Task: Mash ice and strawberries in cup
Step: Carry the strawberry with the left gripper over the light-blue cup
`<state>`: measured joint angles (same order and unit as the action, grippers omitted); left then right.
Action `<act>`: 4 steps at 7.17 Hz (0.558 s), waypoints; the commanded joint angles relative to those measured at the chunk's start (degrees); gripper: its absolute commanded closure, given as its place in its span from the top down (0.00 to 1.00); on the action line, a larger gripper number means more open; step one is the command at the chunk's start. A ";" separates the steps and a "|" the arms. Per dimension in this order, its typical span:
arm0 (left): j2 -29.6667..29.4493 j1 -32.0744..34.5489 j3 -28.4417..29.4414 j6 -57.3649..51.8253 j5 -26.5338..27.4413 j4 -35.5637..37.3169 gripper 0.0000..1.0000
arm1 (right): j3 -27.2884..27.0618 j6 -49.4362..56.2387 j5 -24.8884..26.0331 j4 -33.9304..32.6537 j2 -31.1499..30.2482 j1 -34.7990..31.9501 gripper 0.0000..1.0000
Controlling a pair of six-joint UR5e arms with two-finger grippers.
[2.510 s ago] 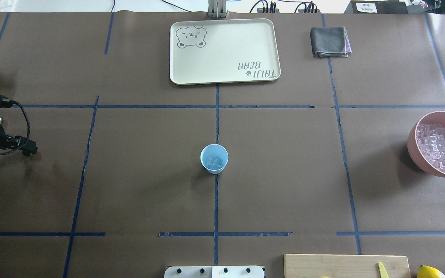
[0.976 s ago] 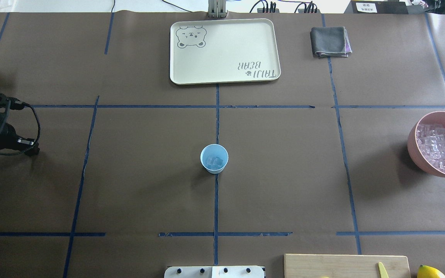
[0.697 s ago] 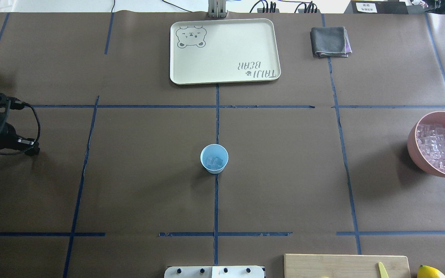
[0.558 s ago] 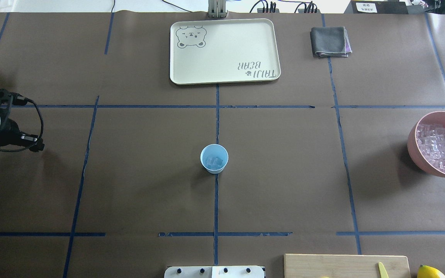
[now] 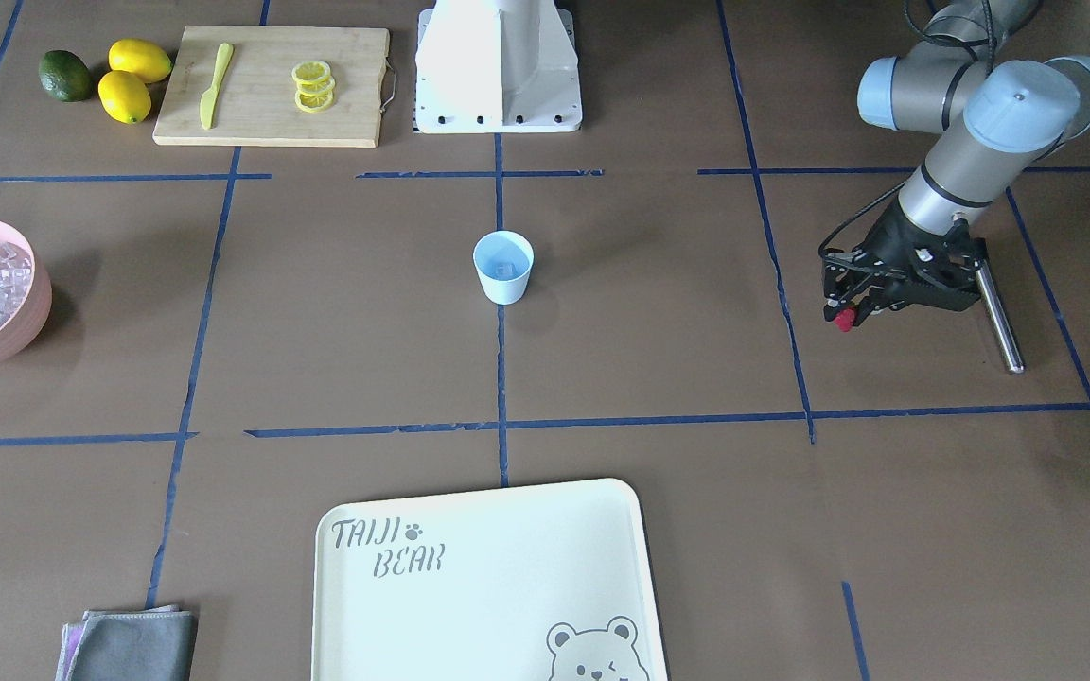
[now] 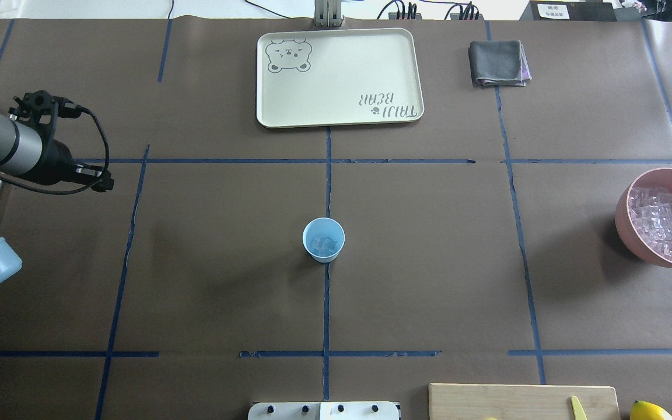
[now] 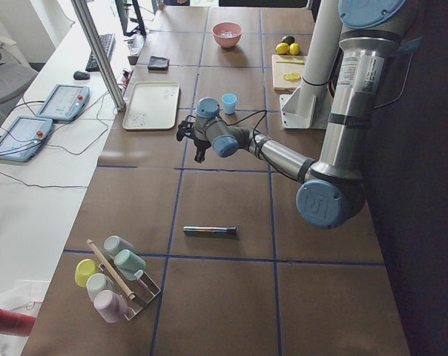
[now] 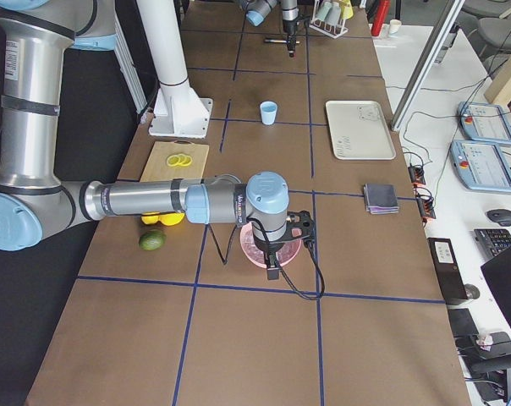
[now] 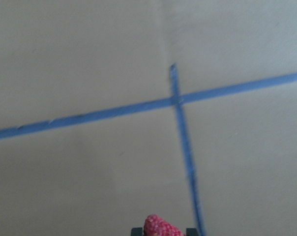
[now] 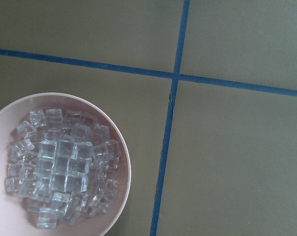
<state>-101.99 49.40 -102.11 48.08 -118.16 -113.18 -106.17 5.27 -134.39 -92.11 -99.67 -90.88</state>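
The pale blue cup [image 6: 324,240] [image 5: 503,268] stands at the table's centre with a few clear ice cubes [image 6: 323,242] inside. More ice [image 10: 60,167] fills the pink bowl [image 6: 625,219] [image 5: 34,303]. My left gripper [image 5: 845,320] [image 6: 104,185] hangs over the table, well to the left of the cup, shut on a red strawberry [image 5: 843,323] [image 9: 161,227]. In the exterior right view my right gripper [image 8: 273,272] hangs above the pink bowl. Its fingers show in no closer view, so I cannot tell if it is open or shut.
A metal rod [image 5: 997,317] [image 7: 209,231] lies on the table by the left arm. A cream tray [image 6: 339,116] and a grey cloth [image 6: 498,63] sit at the far side. The cutting board [image 5: 346,95] holds lemon slices and a knife, with lemons [image 5: 125,95] beside it.
My left arm has swung away from the rod, moving farther from the robot and towards the table's centre. The cup and the bowl have not moved.
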 commanded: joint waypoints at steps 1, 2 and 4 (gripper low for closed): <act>-11.78 -4.20 -1.25 7.33 0.47 13.45 0.01 | 0.00 0.00 0.00 0.00 0.00 0.00 0.99; -17.31 -7.62 -1.25 11.55 3.43 18.64 0.01 | 0.00 -0.09 0.00 0.00 0.00 0.00 0.99; -27.17 -14.40 -0.99 19.64 7.15 28.59 0.01 | 0.00 -0.26 0.00 0.00 0.00 -0.09 0.99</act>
<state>-123.34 38.62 -103.22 63.04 -112.84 -90.14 -106.17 5.11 -134.39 -92.11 -99.67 -90.90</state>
